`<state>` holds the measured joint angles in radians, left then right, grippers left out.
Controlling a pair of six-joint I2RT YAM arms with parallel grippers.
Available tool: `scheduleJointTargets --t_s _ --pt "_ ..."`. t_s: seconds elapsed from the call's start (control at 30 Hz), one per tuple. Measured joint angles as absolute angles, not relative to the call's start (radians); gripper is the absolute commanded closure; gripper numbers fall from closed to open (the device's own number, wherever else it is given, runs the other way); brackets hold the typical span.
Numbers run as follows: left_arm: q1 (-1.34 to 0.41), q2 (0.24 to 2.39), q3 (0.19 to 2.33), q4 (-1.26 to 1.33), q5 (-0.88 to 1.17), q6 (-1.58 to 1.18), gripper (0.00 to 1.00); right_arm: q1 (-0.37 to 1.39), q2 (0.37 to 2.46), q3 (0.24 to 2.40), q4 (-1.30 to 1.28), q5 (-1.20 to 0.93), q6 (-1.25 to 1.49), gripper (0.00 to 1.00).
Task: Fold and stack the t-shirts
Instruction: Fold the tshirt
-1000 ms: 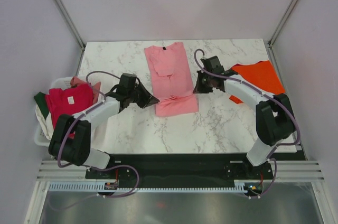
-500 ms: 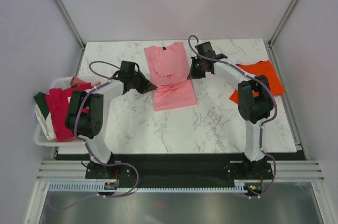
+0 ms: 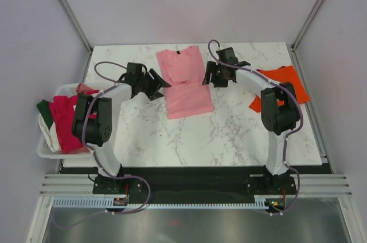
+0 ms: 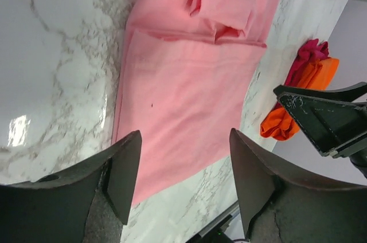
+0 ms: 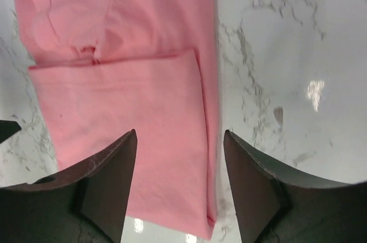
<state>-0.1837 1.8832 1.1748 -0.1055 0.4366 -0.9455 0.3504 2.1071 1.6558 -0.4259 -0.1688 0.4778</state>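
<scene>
The light pink t-shirt [image 3: 184, 91] lies flat mid-table, collar at the far end, its near half doubled back over the chest. My left gripper [image 3: 159, 87] hovers open at its left edge and my right gripper [image 3: 206, 77] hovers open at its right edge. Neither has cloth between its fingers. In the left wrist view the pink t-shirt [image 4: 189, 82] shows under the open left gripper [image 4: 184, 140]. In the right wrist view the fold edge of the pink t-shirt [image 5: 132, 82] runs above the open right gripper [image 5: 179, 137]. An orange t-shirt [image 3: 284, 82] lies at the right.
A white basket [image 3: 46, 150] hangs off the table's left edge, holding a crimson-red t-shirt [image 3: 70, 112], a dark green one [image 3: 44, 110] and a cream one [image 3: 50, 134]. Bare marble lies in front of the pink t-shirt.
Both grippers carried the pink t-shirt's near hem away from the bases, over the chest. They have now opened and let it go.
</scene>
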Motion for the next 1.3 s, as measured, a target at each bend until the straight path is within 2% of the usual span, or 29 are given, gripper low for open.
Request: scheduleJointTargets --t_s 0.13,0.23,0.37,0.47,0.97,1.13,1.3 --pt "-0.194 1.718 1.035 -0.11 0.42 -0.91 0.32 0.35 1.939 1.432 -0.397 -0.186 0.468 0.38" --pt "-0.216 1.618 0.942 -0.113 0.418 -0.894 0.34 0.351 1.845 1.309 -0.373 -0.214 0.463 0.37" --pt "-0.247 1.575 0.859 -0.123 0.417 -0.884 0.39 0.351 1.784 1.192 -0.353 -0.248 0.455 0.38" --pt "-0.256 1.574 0.813 -0.13 0.416 -0.875 0.44 0.352 1.781 1.143 -0.349 -0.276 0.447 0.42" --pt "-0.287 1.61 0.781 -0.125 0.4 -0.857 0.56 0.351 1.859 1.092 -0.265 -0.355 0.448 0.7" --pt "-0.3 1.644 0.781 -0.125 0.396 -0.85 0.57 0.351 1.867 1.092 -0.25 -0.359 0.445 0.97" --pt "-0.303 1.667 0.789 -0.123 0.396 -0.849 0.58 0.351 1.867 1.092 -0.247 -0.362 0.444 1.0"
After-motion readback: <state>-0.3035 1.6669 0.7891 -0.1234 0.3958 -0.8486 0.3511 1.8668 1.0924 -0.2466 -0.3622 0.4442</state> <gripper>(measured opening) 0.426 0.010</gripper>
